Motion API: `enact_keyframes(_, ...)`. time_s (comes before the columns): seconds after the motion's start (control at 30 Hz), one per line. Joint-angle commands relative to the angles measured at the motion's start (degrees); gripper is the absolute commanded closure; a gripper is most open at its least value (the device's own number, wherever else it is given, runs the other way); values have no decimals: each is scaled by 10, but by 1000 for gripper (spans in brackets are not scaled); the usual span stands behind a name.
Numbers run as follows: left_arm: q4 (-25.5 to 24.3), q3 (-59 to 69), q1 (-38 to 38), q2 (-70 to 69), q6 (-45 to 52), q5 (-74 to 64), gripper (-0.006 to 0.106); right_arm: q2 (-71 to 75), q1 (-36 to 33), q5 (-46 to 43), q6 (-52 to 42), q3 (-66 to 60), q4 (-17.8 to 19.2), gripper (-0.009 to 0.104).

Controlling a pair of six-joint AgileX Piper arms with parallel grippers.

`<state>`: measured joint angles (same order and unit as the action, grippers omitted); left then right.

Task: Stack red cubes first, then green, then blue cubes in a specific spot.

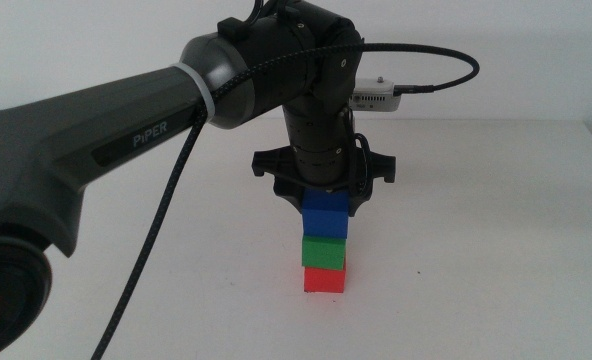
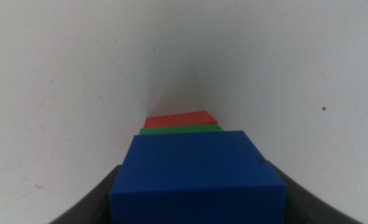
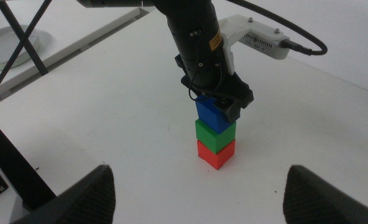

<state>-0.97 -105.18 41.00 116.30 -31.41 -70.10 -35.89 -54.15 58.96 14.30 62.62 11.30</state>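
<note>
At the middle of the table (image 1: 496,260), the red cube (image 1: 324,279) sits on the surface with the green cube (image 1: 325,249) on top of it and the blue cube (image 1: 325,214) on top of that, so I have all three in the order the task wants. The blue one sits slightly turned against the green one under it, and its edges do not quite line up from what I see in the right wrist view. I cannot make out the pen marks of the spot under the stack; the tower covers that patch. My left gripper (image 1: 324,196) comes straight down onto the stack, its jaws closed against the sides of the blue cube, which fills the left wrist view with slivers of green and red showing beyond it. I judge this to be the last step: the blue cube is placed or within a hair of it, and I cannot tell for sure that it rests fully on the green. What comes next, I think, is to part the jaws gently and lift straight up, without dragging the top cube sideways. My right gripper (image 3: 196,199) waits well back from the tower, jaws wide apart, looking on.
</note>
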Motion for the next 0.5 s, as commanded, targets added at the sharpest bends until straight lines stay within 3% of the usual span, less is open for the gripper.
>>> enact_keyframes(0.0, 1, -5, 1, -2, -2, 1, 36, 2, -1, -5, -2, -3, 2, 17)
enact_keyframes(0.47, 0, -7, 1, -11, 12, 1, 10, 2, -1, -5, -2, -3, 2, 17)
